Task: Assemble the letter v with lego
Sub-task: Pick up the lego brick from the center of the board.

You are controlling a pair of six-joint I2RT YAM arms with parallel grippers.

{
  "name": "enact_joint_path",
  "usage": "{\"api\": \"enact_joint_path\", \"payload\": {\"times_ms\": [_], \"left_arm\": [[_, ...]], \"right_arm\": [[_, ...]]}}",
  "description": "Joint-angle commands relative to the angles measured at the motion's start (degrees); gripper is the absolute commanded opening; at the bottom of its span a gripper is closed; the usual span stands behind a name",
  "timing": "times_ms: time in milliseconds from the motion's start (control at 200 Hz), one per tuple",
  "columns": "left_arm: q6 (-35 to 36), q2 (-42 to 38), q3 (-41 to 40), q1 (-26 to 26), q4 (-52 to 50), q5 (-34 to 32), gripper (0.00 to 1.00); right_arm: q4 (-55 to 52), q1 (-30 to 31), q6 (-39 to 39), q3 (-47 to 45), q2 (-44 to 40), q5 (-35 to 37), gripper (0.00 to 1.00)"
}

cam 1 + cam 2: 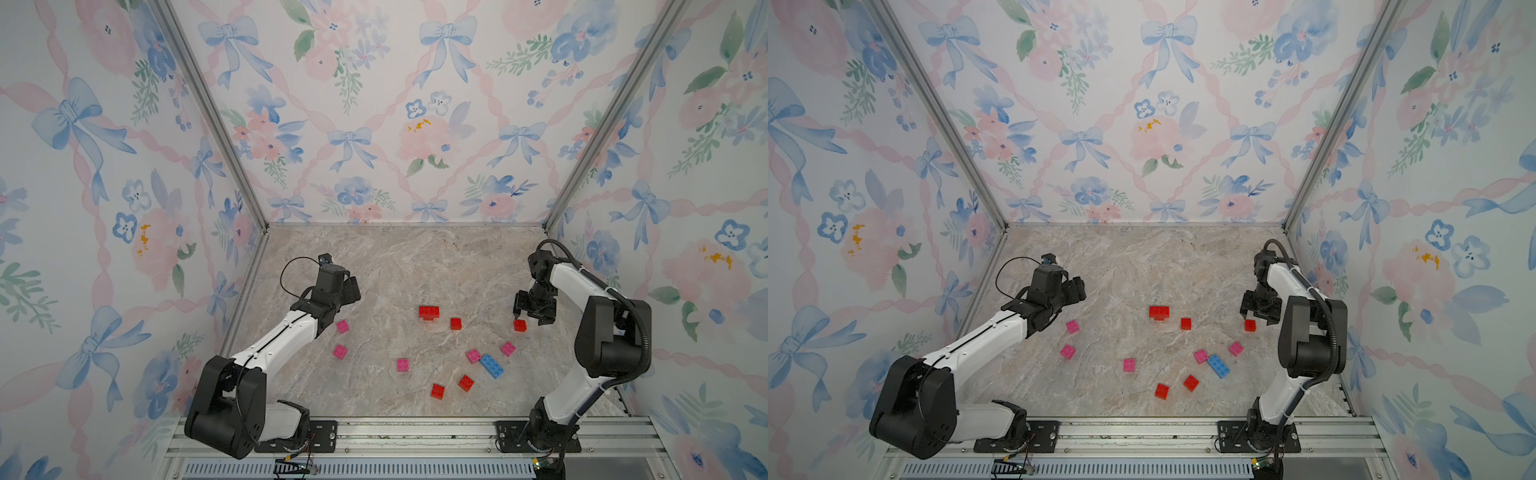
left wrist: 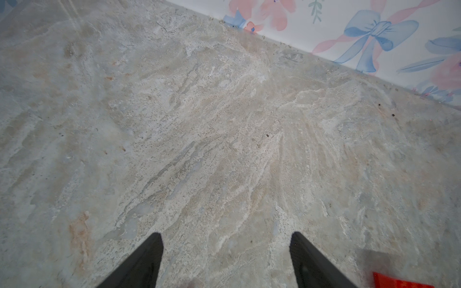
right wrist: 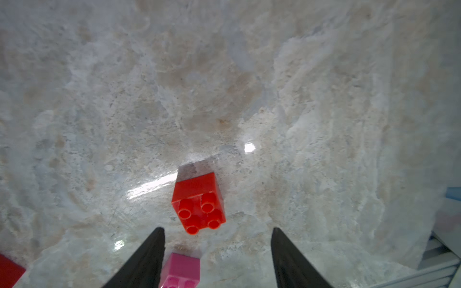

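- Floral wallpaper (image 1: 83, 166) with blue bows is covering the walls around the frame in both top views.
- Left of centre, the left gripper (image 1: 354, 291) is hanging over the beige marbled tabletop (image 1: 395, 266), fingers spread, holding nothing.
- Across the lower middle, pink lego bricks (image 1: 342, 326), a long red brick (image 1: 429, 311) and a blue brick (image 1: 491, 366) are lying loose on it.
- At right, the right gripper (image 1: 528, 316) is hovering, jaws apart, close by a red square brick (image 1: 519, 325) sitting free on the tabletop.

Pretty bright, even light in both top views, shadows stay soft. Right wrist view gets white glare streaks on the worktop (image 3: 152, 185), and its edges go mushy.
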Motion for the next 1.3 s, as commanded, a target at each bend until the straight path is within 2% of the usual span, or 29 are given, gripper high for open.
{"api": "enact_joint_path", "payload": {"times_ms": [0,475,850,1225,1295], "left_arm": [[1.29,1.22,1.55,-0.23,-0.4,0.63,0.83],[0.9,1.06,0.4,-0.22,-0.37,0.26,0.83],[0.8,0.09,-0.12,-0.22,-0.41,0.49,0.83],[0.34,-0.48,-0.74,-0.21,-0.42,0.72,0.83],[0.31,-0.56,-0.83,-0.2,-0.44,0.8,0.83]], "right_arm": [[0.16,0.39,-2.65,-1.44,0.73,-2.61,0.63],[3.32,0.38,-4.38,-2.97,3.56,-3.99,0.47],[3.1,0.83,-5.53,-2.01,5.03,-1.5,0.46],[2.91,0.83,-6.38,-0.44,5.87,-1.59,0.42],[2.92,0.83,-6.39,-0.43,6.15,-1.66,0.38]]}}
